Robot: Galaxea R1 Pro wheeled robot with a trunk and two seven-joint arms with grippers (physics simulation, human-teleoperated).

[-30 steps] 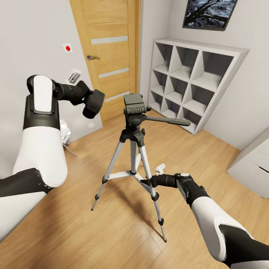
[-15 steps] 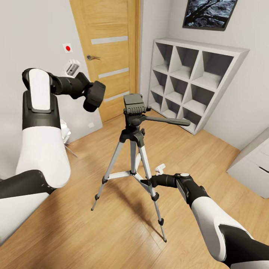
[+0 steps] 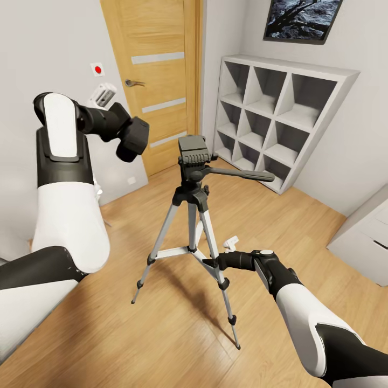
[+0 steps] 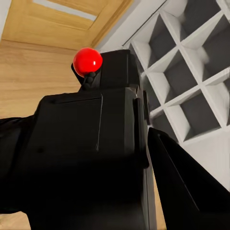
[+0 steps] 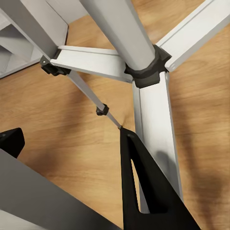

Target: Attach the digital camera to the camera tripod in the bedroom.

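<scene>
Upright, the camera tripod [image 3: 189, 215] points its handle toward the shelf unit [image 3: 280, 118].

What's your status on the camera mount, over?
Left gripper shut on digital camera, raised beside the tripod head. Right gripper at a camera tripod leg; grip unclear. Mount plate bare, path open.
</scene>
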